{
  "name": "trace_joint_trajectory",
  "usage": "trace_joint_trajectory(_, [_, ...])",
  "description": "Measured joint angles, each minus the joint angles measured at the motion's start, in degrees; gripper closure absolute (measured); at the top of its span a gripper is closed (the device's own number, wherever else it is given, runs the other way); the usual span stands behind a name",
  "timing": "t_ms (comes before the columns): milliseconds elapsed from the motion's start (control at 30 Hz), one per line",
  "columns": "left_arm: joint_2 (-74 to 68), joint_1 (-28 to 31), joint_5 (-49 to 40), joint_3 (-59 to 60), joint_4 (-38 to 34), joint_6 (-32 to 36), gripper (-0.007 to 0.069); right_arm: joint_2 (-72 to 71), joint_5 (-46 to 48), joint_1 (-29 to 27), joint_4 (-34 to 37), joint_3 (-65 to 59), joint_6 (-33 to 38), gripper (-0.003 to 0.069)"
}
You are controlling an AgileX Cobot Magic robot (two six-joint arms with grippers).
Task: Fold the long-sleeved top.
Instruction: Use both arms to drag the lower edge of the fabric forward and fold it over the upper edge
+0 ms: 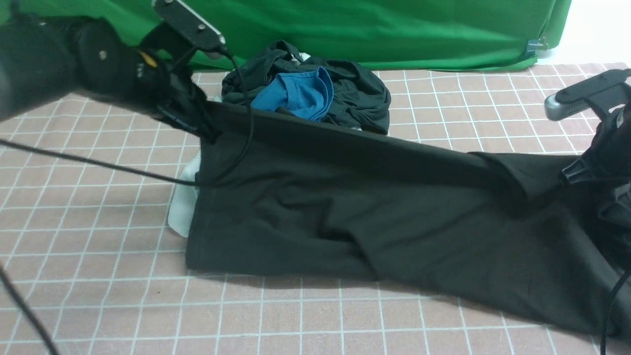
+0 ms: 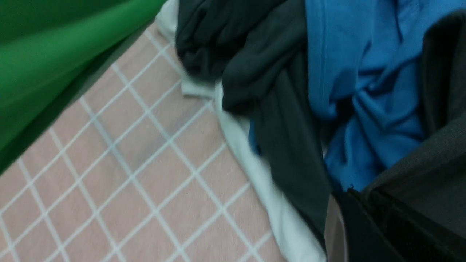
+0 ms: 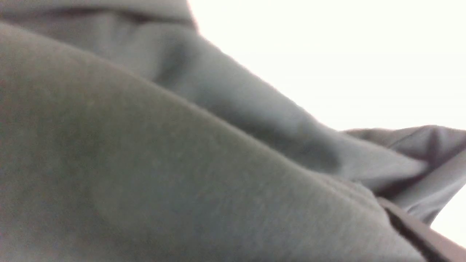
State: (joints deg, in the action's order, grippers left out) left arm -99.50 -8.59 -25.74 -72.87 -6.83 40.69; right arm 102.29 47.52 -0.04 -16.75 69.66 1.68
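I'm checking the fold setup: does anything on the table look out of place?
Yes. A heap of other clothes, with a blue T-shirt on it, sits right behind the long-sleeved top. A white cloth pokes out from under the top's left edge, where it could get folded in.

We see the long-sleeved top, a large black garment of soft cotton, stretched across the middle of the front view from left of centre to the right edge. Its upper edge is lifted and pulled taut in a straight line sloping down toward the right, while the rest hangs and drapes onto the surface in loose folds. No logo shows on the visible side.
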Motion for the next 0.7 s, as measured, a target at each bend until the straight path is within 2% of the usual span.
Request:
trace_joint_trajectory(300, [-8.72,-0.37,0.07,-9.33,-2.14,1.22,0.0592,5.11,-0.56,-2.04,0.28,4.88,0.71,0.0603])
trace_joint_trajectory(333, [-10.10,-0.37,1.01,-10.17,-2.16,1.22,0.0592,5.61,-1.71,-2.04,0.21,4.93,-0.57,0.0543])
trace_joint_trajectory(367, [-10.24,-0.37,1.15,-10.23,-2.16,1.22,0.0592,5.62,-1.93,-2.04,0.08,4.93,-0.73,0.0533])
trace_joint_trajectory(400, [-11.08,-0.37,3.08,-10.43,-2.16,1.22,0.0589,5.73,-2.39,-2.10,-0.53,5.14,-1.68,0.0432])
trace_joint_trajectory(467, [-11.62,-0.37,5.12,-10.48,-2.16,1.22,0.0581,5.68,-2.39,-2.16,-1.45,5.93,-2.90,0.0307])
trace_joint_trajectory(500, [-11.86,-0.37,6.45,-10.48,-2.16,1.22,0.0565,5.29,-2.27,-2.23,-1.88,6.68,-3.64,0.0217])
trace_joint_trajectory(567, [-11.92,-0.37,8.35,-10.69,-2.16,1.17,0.0527,4.27,-1.75,-2.22,-2.19,7.60,-4.70,0.0130])
trace_joint_trajectory(600, [-11.92,-0.37,10.16,-10.74,-2.16,1.17,0.0477,2.64,-1.38,-2.22,-2.27,8.08,-5.91,0.0101])
trace_joint_trajectory(667, [-11.92,-0.25,11.14,-10.75,-2.16,1.17,0.0440,0.91,-1.20,-2.22,-2.00,8.22,-6.79,0.0108])
trace_joint_trajectory(700, [-11.92,-0.18,12.15,-10.75,-2.20,1.17,0.0389,-1.43,-1.03,-2.05,-0.77,8.27,-6.99,0.0150])
